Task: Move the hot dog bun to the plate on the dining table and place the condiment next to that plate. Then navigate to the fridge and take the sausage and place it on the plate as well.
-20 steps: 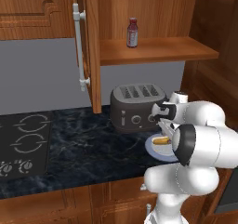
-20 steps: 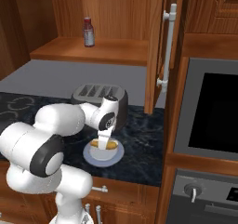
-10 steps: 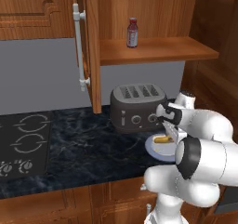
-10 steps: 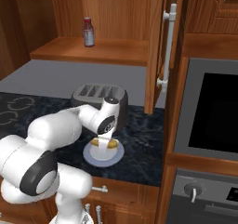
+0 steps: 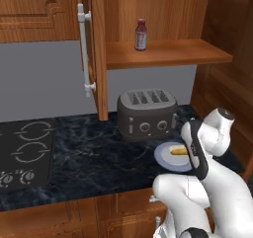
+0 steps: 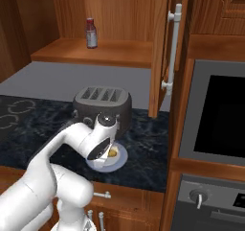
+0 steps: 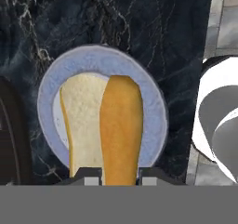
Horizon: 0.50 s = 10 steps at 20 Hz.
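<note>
Hot dog bun lies on a small blue-grey plate on the dark marbled desk, just in front of the toaster.

Left base view: a second ago the white arm stood higher, with the wrist above the plate. Now the wrist has folded down and the end effector sits low at the bun's right end, hidden by the arm's own links. The condiment stands well above it on the open shelf, untouched. The cabinet door hangs open up and to the left; the stove rings lie far left.

Right base view: the wrist has dropped onto the near side of the blue-grey plate; a sliver of the bun peeks out from under it. The toaster is just behind the hand, close enough to crowd a lift straight back. The oven front stands off to the right, clear of the work.

Hand view: the bun runs straight out from between the two fingertips, pale cut face on one side, browned crust on the other. The end effector straddles its near end; jaws look closed, pinching it.

Judgement: the grip is closed and lifting comes next. The first pickup is barely begun, with the whole delivery ahead.
</note>
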Available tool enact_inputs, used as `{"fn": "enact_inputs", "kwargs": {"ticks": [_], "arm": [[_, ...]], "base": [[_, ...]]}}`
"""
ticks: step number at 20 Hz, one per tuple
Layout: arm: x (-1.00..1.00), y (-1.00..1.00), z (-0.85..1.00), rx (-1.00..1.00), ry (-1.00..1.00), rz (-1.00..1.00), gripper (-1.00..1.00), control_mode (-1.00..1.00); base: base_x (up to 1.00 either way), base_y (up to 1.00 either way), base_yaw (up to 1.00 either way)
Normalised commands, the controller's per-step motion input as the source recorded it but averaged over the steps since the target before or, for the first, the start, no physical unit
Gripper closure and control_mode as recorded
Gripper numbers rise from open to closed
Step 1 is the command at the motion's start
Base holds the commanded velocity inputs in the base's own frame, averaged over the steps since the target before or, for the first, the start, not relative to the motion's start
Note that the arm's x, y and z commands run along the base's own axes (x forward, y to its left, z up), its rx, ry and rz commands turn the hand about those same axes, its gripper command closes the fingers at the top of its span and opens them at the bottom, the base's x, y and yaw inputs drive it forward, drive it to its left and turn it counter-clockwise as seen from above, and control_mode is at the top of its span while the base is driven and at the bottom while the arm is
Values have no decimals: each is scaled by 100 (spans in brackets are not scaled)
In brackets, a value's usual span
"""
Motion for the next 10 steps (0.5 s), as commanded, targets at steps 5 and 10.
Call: {"fn": "enact_inputs", "kwargs": {"ticks": [5,10], "arm": [[-59,0,69,3,-21,0,100,-100],[-48,0,71,1,-20,0,100,-100]], "base": [[0,0,0],[0,0,0]]}}
